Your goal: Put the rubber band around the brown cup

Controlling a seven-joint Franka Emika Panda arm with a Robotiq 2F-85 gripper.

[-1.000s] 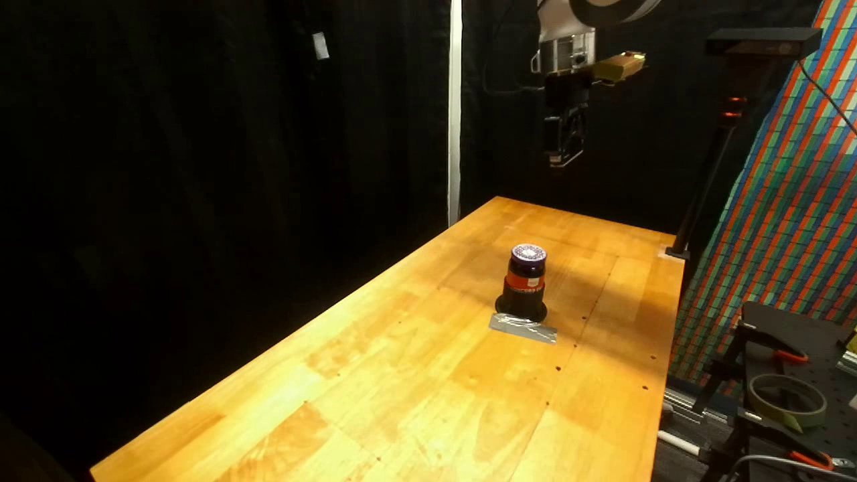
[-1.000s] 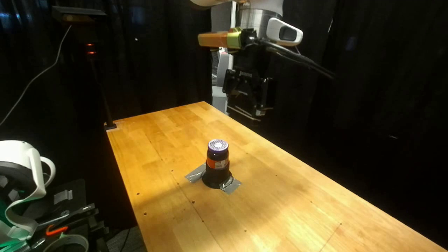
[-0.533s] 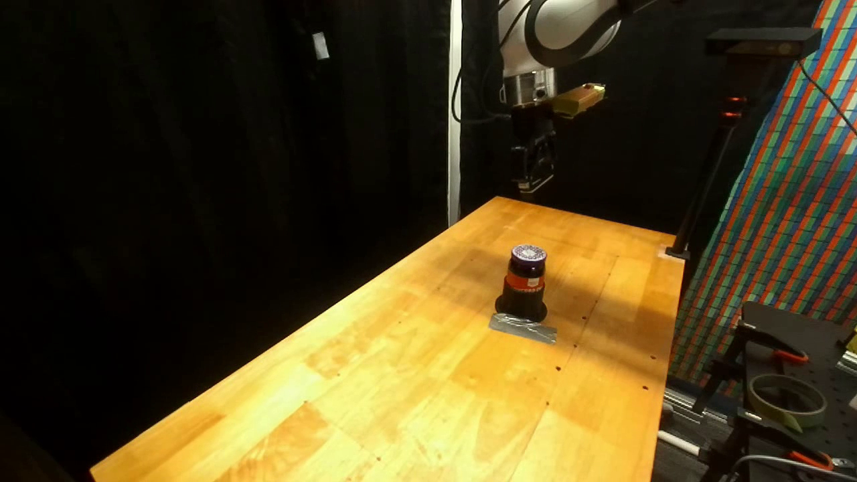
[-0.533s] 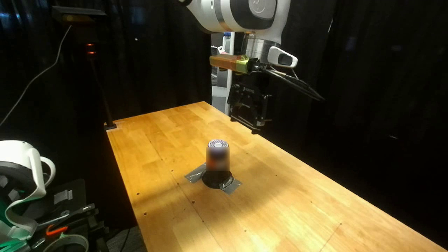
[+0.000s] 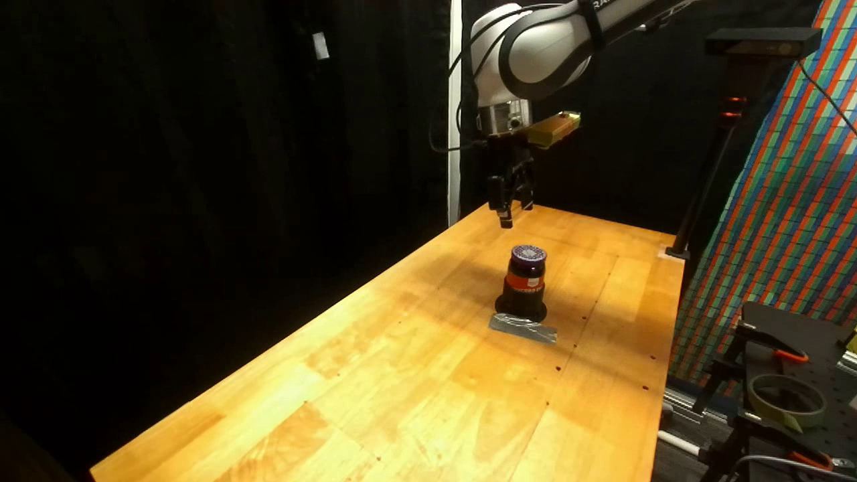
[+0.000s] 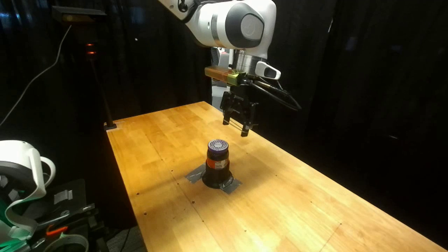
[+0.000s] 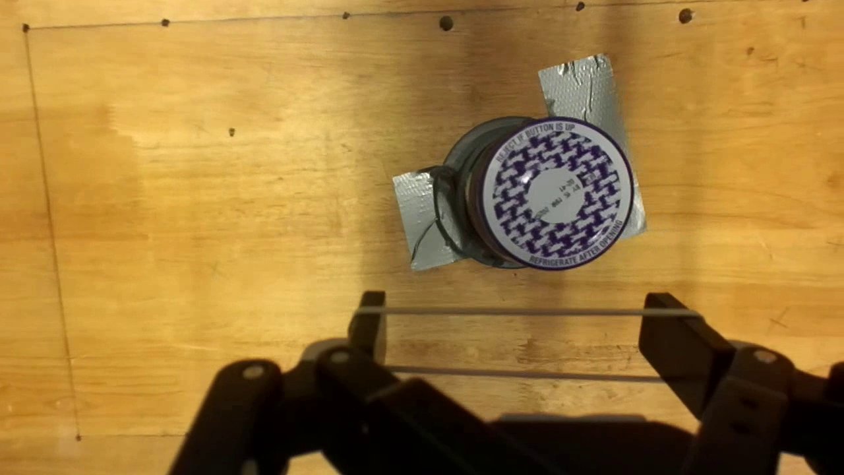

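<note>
The brown cup [image 5: 525, 284] stands upright on the table. It is dark, with an orange-red stripe, in both exterior views [image 6: 217, 163]. In the wrist view its round purple-and-white patterned top [image 7: 557, 193] lies just beyond the fingertips. My gripper [image 7: 517, 303] is open, above the table and to one side of the cup, apart from it, as both exterior views show [image 5: 516, 215] [image 6: 235, 128]. The rubber band [image 7: 514, 311] is stretched around both fingers as two parallel strands. It shows faintly in an exterior view [image 6: 232, 126]. Nothing else is between the fingers.
The cup's lower part sits in a black flared base [image 6: 212, 179] held by grey tape [image 6: 195, 173] on the wooden table [image 5: 428, 402]. A dark stand [image 5: 703, 174] rises at a far table corner. Clamps and a tape roll [image 5: 787, 402] lie on a side shelf [image 5: 776, 321].
The arm has lowered and moved toward the cup, bringing the gripper and band down near it. The cup has not moved.
</note>
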